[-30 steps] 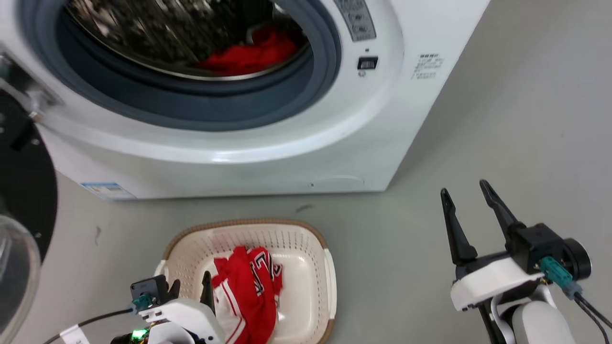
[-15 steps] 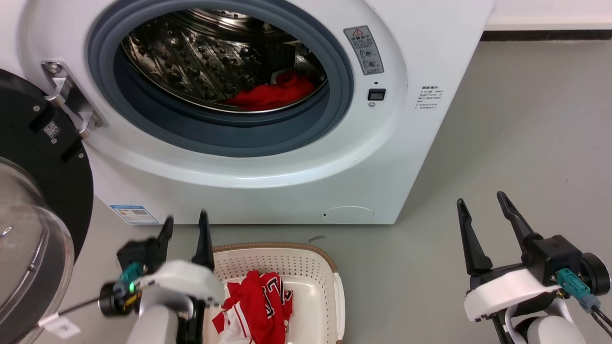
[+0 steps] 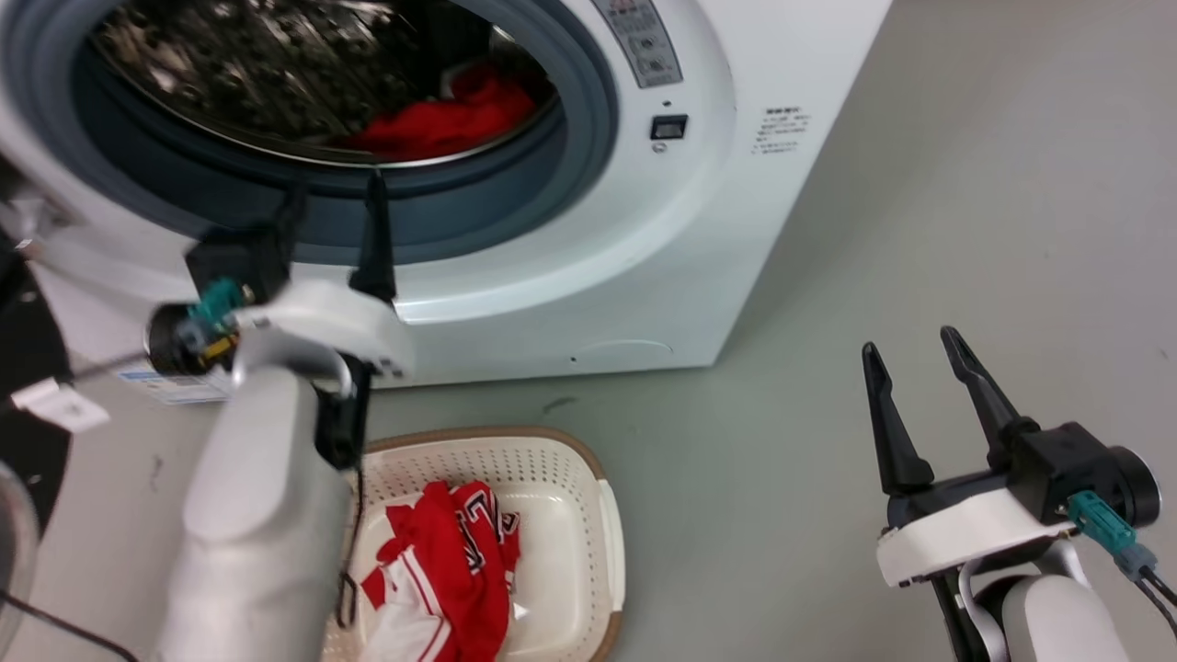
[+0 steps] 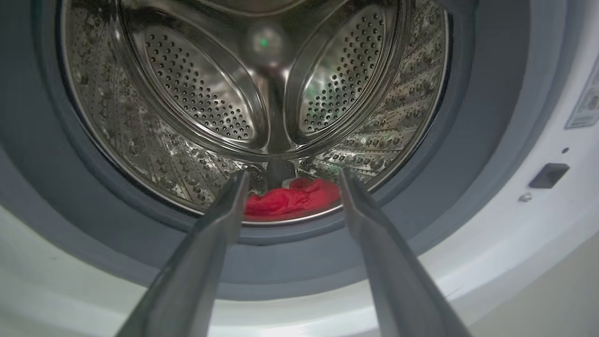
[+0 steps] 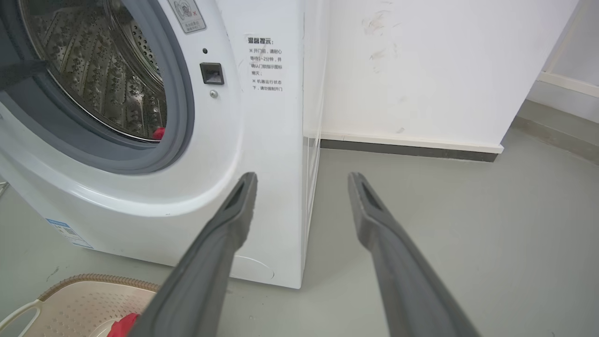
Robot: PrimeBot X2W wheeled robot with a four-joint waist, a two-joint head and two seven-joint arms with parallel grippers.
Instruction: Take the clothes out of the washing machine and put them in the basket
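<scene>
The left hand, jaws apart, is being pointed at the red garment lying low in the drum of the washing machine; soft and limp, it is probably best pinched at its bunched crest.

One washing machine, one laundry basket in front of it, two red garments, one in its drum, one in the basket, two grippers

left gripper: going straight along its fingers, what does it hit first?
Probably the red garment at the bottom of the drum: the left gripper aims into it, fingers framing the garment. Depth is unclear; the grey rubber ring has its lower lip just under that line.
</scene>
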